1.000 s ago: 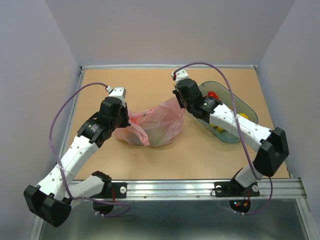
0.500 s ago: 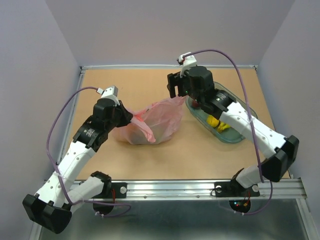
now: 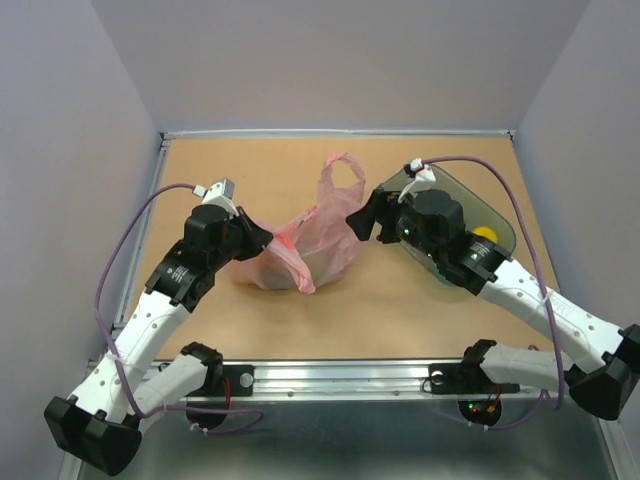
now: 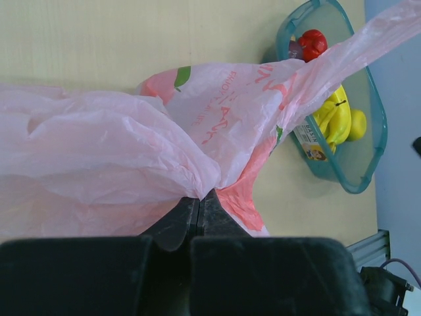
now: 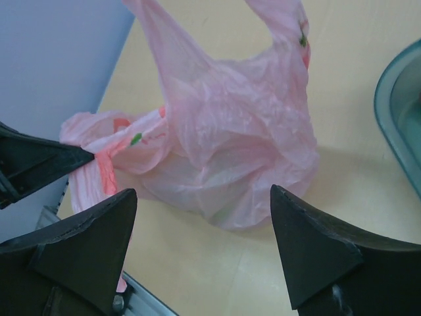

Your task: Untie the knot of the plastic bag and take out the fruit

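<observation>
Two grippers flank the plastic bag (image 3: 322, 245), which lies on the table (image 3: 250, 170) just left of the tray (image 3: 478, 198). The left gripper (image 4: 199, 203) is clamped tight on a fold of pink film. The right gripper (image 5: 202, 192) stands wide apart, holding nothing, near the bag's right side. One loop handle (image 5: 172, 66) rises upright. A red fruit (image 4: 314, 43) and bananas (image 4: 335, 122) lie in the tray.

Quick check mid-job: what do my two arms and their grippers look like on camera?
The left arm and right arm both have white links, black joint housings and a looping purple cable. The left gripper and right gripper are black; the right gripper's fingers are matte wedges tapering to points.
</observation>
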Available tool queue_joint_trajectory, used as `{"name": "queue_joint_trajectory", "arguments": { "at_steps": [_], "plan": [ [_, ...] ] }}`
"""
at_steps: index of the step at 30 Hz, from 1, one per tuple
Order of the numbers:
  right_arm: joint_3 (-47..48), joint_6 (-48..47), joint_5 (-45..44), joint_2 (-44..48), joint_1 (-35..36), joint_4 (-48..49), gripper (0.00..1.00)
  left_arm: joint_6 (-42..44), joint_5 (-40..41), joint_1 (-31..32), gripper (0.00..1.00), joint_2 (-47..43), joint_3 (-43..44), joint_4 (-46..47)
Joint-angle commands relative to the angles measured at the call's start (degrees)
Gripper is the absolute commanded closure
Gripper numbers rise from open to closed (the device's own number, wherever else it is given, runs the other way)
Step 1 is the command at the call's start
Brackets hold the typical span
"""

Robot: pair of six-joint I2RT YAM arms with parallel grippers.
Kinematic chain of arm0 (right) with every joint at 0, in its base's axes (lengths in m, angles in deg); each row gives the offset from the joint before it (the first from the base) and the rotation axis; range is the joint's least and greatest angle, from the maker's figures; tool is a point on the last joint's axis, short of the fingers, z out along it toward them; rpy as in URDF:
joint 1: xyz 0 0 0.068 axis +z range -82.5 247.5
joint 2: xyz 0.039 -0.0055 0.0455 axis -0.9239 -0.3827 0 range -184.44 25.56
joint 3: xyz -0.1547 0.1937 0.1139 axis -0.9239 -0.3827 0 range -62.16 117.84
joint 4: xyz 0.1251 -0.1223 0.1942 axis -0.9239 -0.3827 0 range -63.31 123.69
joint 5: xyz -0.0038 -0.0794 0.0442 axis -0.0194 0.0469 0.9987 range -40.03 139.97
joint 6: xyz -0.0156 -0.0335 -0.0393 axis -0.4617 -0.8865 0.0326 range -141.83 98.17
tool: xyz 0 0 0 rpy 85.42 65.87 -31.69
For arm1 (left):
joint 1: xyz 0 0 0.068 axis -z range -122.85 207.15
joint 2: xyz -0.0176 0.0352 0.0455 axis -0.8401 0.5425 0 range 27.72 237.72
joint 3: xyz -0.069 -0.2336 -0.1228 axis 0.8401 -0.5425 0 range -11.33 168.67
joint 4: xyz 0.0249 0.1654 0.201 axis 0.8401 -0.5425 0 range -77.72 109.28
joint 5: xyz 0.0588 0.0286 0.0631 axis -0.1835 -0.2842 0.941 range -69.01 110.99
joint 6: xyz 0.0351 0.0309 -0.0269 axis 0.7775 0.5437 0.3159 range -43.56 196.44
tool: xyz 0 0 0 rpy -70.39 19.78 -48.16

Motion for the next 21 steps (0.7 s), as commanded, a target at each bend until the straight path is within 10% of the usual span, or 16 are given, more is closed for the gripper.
{"name": "queue_joint_trajectory", "arguments": {
  "at_steps": [1, 17, 21],
  "plan": [
    [-6.22, 9.57, 3.67, -2.12, 0.49, 9.82, 0.14, 0.08, 0.71, -0.03, 1.0, -0.92, 2.9, 2.52],
    [-3.16, 15.64, -0.55, -25.66, 2.42, 34.61, 0.15, -0.8, 2.46, -0.12, 1.0, -1.01, 1.59, 5.41],
    [-4.21, 16.44, -0.37, -27.43, 2.42, 36.9, 0.38, -0.53, 4.57, -0.04, 1.0, -0.83, 1.33, 5.94]
  ]
}}
